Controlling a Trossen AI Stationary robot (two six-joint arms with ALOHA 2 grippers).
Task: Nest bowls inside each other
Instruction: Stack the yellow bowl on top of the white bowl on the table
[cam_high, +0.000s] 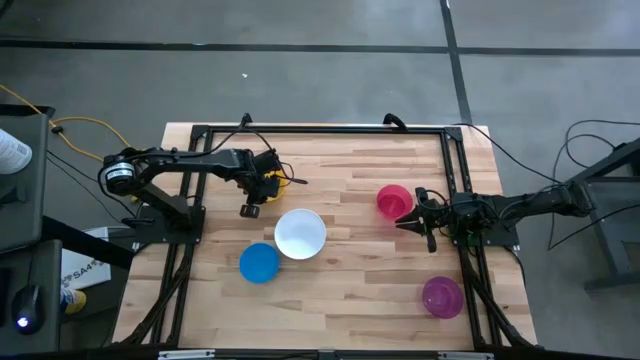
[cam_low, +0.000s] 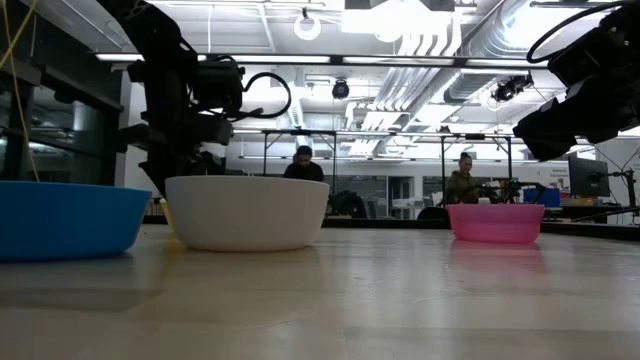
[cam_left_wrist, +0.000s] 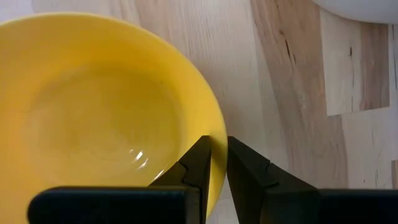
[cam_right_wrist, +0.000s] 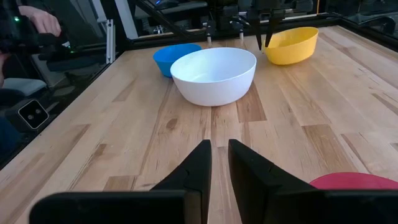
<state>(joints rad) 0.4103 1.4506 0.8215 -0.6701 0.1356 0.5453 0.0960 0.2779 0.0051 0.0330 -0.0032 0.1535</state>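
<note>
The yellow bowl (cam_left_wrist: 93, 112) stands at the table's far left, and my left gripper (cam_left_wrist: 217, 146) comes down on its rim from above, still slightly open around it. In the right wrist view the yellow bowl (cam_right_wrist: 292, 45) seems to rest on its base. The white bowl (cam_high: 300, 233) sits in the middle, with the blue bowl (cam_high: 259, 262) nearer and to its left. The pink-red bowl (cam_high: 393, 200) is at the right and the purple bowl (cam_high: 442, 297) near the right front. My right gripper (cam_high: 400, 218) hovers beside the pink-red bowl, slightly open and holding nothing. My left gripper has the yellow bowl's rim (cam_left_wrist: 219, 127) between its two fingers, one finger inside the bowl and one outside. The fingers come from above, pointing steeply down. I cannot tell whether the bowl is lifted off the table.
A black frame (cam_high: 320, 128) runs round the table's far edge and sides. Bare wood lies between the white bowl and the pink-red bowl. Two people (cam_low: 303, 165) sit far behind the table, and a person's hand (cam_right_wrist: 37, 18) shows beyond its front edge.
</note>
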